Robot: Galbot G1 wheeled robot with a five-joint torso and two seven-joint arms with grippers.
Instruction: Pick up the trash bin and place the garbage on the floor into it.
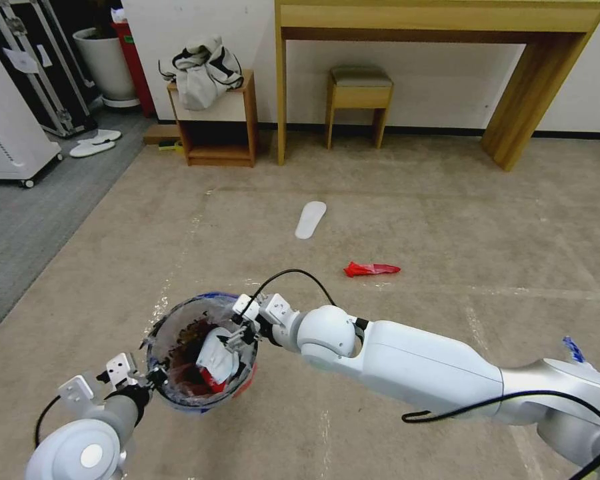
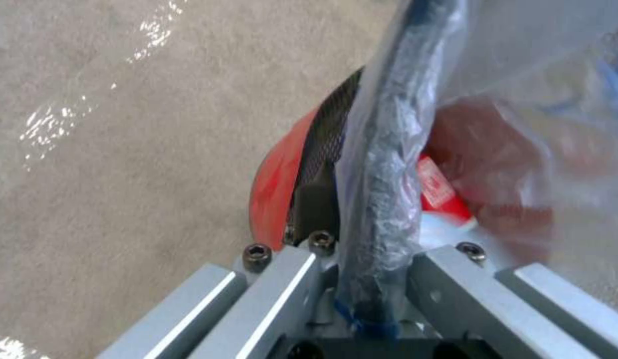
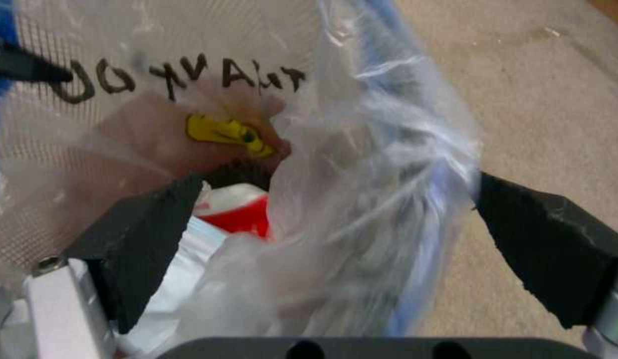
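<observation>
Left gripper (image 2: 372, 279) fingers (image 2: 289, 299) closed on the black rim of the small round red trash bin (image 1: 200, 347) lined with clear blue-edged plastic; we hold it off the beige carpet floor (image 1: 413, 213).

Right gripper (image 3: 362, 249) over the bin mouth, its black padded fingers (image 3: 142, 239) spread wide, one inside the liner, the other outside past the bag's folded edge. Nothing pinched between them. Just below the inner finger lies a red-and-white carton piece (image 3: 236, 209) with crumpled white paper; we judge the drop done or nearly so.

To do this step well:
- Keep our left grip steady and the bin level, so the load stays inside.
- Lift the right fingers straight up; the liner sits between them and could snag and drag out.
- Stay wide open until clear of the rim.

Beyond the right fingers, well apart, a red crumpled wrapper (image 1: 370, 269) waits on the carpet.
</observation>
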